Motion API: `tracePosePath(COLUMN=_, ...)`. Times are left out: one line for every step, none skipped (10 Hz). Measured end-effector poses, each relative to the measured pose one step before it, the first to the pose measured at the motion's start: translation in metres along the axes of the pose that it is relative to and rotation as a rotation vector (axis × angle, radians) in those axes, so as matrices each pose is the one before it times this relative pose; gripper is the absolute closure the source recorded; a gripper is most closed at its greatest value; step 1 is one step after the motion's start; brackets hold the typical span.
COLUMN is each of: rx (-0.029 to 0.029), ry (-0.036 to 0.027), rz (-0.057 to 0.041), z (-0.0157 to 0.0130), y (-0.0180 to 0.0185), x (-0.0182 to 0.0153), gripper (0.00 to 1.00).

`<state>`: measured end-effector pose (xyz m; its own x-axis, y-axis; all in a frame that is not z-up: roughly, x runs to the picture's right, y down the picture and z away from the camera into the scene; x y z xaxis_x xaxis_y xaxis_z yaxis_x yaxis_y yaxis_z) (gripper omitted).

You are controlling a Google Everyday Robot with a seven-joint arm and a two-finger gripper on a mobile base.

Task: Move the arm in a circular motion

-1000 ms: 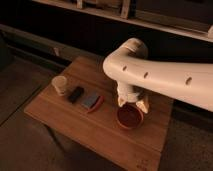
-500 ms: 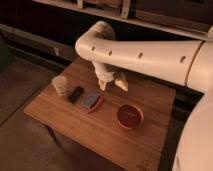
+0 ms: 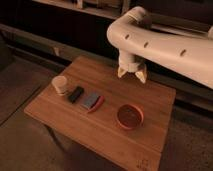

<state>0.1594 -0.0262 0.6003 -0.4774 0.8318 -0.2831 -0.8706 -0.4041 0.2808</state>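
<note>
1. Nearest the camera, the front edge of the wooden table (image 3: 100, 135) ran across the lower part of the frame, its bare boards sloping toward the lower right corner.
2. A little farther in, right of the frame's centre, a round reddish-brown bowl (image 3: 130, 116) stood on the table, apart from everything else.
3. Left of the bowl, a row of small things lay across the table's left half: a flat grey-blue object with a red edge (image 3: 92, 101), just beside it a small black object (image 3: 76, 94), and at the left end an upright pale cup (image 3: 59, 85).
4. Beyond them, over the table's far edge in the upper middle of the frame, the pincer (image 3: 132, 75) hung pointing downward, above the wood and touching nothing.
5. Its two cream-tipped fingers (image 3: 140, 75) stood spread apart, released and empty, well clear of the bowl below and to the front.
6. The arm (image 3: 165, 47), thick, white and dotted with small dark holes, ran from the right edge of the frame up and leftward to a rounded elbow at the top centre, then turned down to the pincer.
7. Farthest back, a dark shelf unit (image 3: 75, 20) filled the upper part of the frame behind the table.
</note>
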Motion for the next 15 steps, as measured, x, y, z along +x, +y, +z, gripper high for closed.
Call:
tracePosePath(rx=-0.06504, ry=-0.0032, rz=0.07746, z=-0.00222, y=-0.02329, x=0.01123, gripper=0.35)
tracePosePath(rx=-0.07141, ry=0.00286, rz=0.09275, z=-0.00276, y=-0.0263, x=0.01035, gripper=0.35)
tracePosePath(rx=-0.04803, ry=0.00966, rz=0.0567, z=-0.00099, y=-0.01654, x=0.00694, gripper=0.35)
tracePosePath(rx=-0.0443, ry=0.01686, rz=0.05004, z=0.0012, y=-0.01655, x=0.00631, gripper=0.35)
tracePosePath(rx=-0.02549, ry=0.0269, rz=0.02931, z=0.00531, y=-0.01145, x=0.00614, gripper=0.35)
tracePosePath(rx=-0.00494, ry=0.02192, rz=0.00704, z=0.00569, y=-0.00552, x=0.00373, gripper=0.35)
tracePosePath(rx=0.00923, ry=0.03807, rz=-0.01381, z=0.01155, y=-0.00224, x=0.00649, gripper=0.35)
tracePosePath(rx=0.02567, ry=0.03411, rz=-0.03137, z=0.01219, y=0.00317, x=0.00455, gripper=0.35)
tracePosePath(rx=0.05164, ry=0.0349, rz=-0.05924, z=0.01534, y=0.00944, x=0.00221, gripper=0.35)
tracePosePath(rx=0.07789, ry=0.01989, rz=-0.08305, z=0.01322, y=0.02317, x=-0.00528, gripper=0.35)
tracePosePath(rx=0.06565, ry=-0.00596, rz=-0.06675, z=0.00294, y=0.02814, x=-0.01242, gripper=0.35)
tracePosePath(rx=0.06417, ry=-0.01107, rz=-0.07603, z=-0.00165, y=0.03876, x=-0.01474, gripper=0.35)
tracePosePath(rx=0.04447, ry=-0.00704, rz=-0.05173, z=-0.00498, y=0.03094, x=-0.01576, gripper=0.35)
tracePosePath(rx=0.01757, ry=-0.00014, rz=-0.03468, z=-0.00334, y=0.01826, x=-0.00896, gripper=0.35)
tracePosePath(rx=0.01164, ry=0.0013, rz=-0.04809, z=-0.00354, y=0.02619, x=-0.01086, gripper=0.35)
